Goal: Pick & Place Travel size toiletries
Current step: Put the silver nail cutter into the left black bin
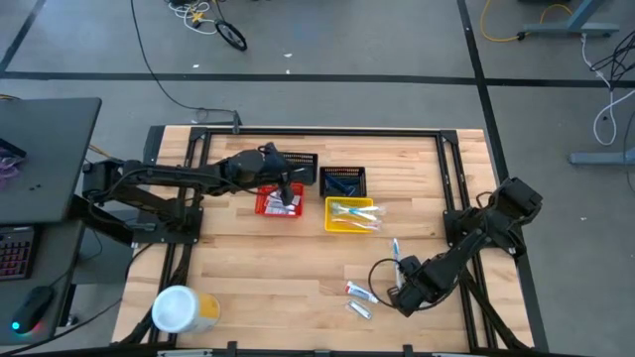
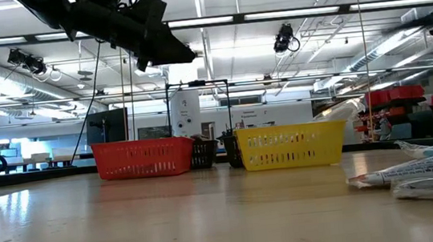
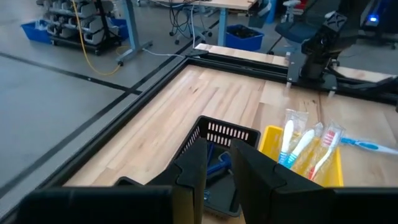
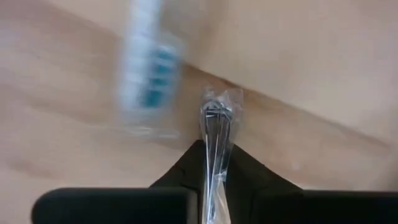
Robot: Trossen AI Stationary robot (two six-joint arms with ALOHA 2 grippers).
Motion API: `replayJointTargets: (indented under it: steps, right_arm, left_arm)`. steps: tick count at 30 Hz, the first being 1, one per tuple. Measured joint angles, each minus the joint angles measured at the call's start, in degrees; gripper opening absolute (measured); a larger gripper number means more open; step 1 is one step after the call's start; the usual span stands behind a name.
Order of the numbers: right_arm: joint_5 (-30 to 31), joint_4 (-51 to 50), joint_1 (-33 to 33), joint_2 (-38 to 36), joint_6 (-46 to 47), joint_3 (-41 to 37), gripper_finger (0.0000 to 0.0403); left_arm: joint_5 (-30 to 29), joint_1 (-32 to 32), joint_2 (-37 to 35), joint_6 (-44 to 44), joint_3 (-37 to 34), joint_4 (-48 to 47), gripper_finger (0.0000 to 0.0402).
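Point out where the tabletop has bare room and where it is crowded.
Bare: the wood between the canister and the loose tubes. Crowded: the red basket, black basket and yellow basket, and around the right gripper.

- Your bench [image 1: 298, 248] is pale wood planks inside a black metal frame [image 1: 317, 132].
- Around it you have grey concrete floor [image 1: 397, 40], crossed by dark tape lines [image 1: 298, 76].
- Black and yellow cables [image 1: 203, 15] trail over the floor beyond the bench.
- Beside the bench you see a dark desk [image 1: 40, 159] with a keyboard [image 1: 12, 253] and a mouse [image 1: 33, 307].
- Across the room, you look up at a ceiling of long light strips [image 2: 270, 15], pipes and ducts.
- Blue bins [image 3: 37, 28] sit under shelving on the floor.
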Motion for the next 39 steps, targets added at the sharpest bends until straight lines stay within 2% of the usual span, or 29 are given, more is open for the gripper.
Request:
replayJointTargets:
  steps: [3, 5, 9, 14, 16, 18, 21, 26, 31, 34, 39]
  right_arm:
    - [3.4, -3.6, -0.3, -1.6, -3.4, 5.0, 0.0037]
    - [9.7, -4.4, -0.3, -3.0, -7.5, 7.5, 0.0036]
    - [30.0, -4.0, -0.7, -6.8, -20.1, 10.3, 0.0035]
    - [59.2, -1.3, -2.5, -8.9, -37.3, 10.5, 0.0043]
    - [67.2, 0.8, -4.2, -9.0, -42.9, 10.3, 0.0047]
    - [70.8, 4.6, -6.8, -9.0, -47.5, 9.6, 0.0049]
    - [70.1, 13.1, -11.7, -9.0, -55.0, 8.5, 0.0050]
    - [56.7, 29.5, -20.2, -8.9, -75.4, 7.6, 0.0051]
    - [45.8, 46.9, -26.3, -8.9, -96.2, 6.4, 0.0051]
    - [41.9, 50.0, -29.0, -8.9, -101.2, 6.2, 0.0052]
    - [37.7, 48.6, -31.9, -8.9, -102.3, 6.1, 0.0052]
  left_arm:
    - [0.0, 0.0, 0.0, -2.3, 0.0, 0.0, 0.0080]
    - [0.5, -0.1, 0.0, -2.9, 0.0, 0.0, 0.0080]
    - [4.3, -0.1, 0.0, -3.0, 0.0, 0.0, 0.0080]
    - [16.8, -0.1, 0.0, -3.1, 0.0, 0.6, 0.0080]
    - [20.6, -0.6, 0.0, -3.4, 0.0, 0.6, 0.0080]
    - [21.9, -1.4, 0.1, -2.8, 0.0, 1.1, 0.0080]
    - [21.9, -3.3, 1.6, -0.7, 0.0, 4.7, 0.0081]
    - [22.1, -6.2, 6.5, 2.2, 0.0, 10.9, 0.0088]
    - [22.0, -6.5, 9.8, 0.4, 0.0, 10.8, 0.0124]
    - [24.5, -6.5, 9.9, 1.3, 0.0, 10.0, 0.0151]
    - [24.1, -6.5, 9.8, 1.8, 0.0, 11.2, 0.0183]
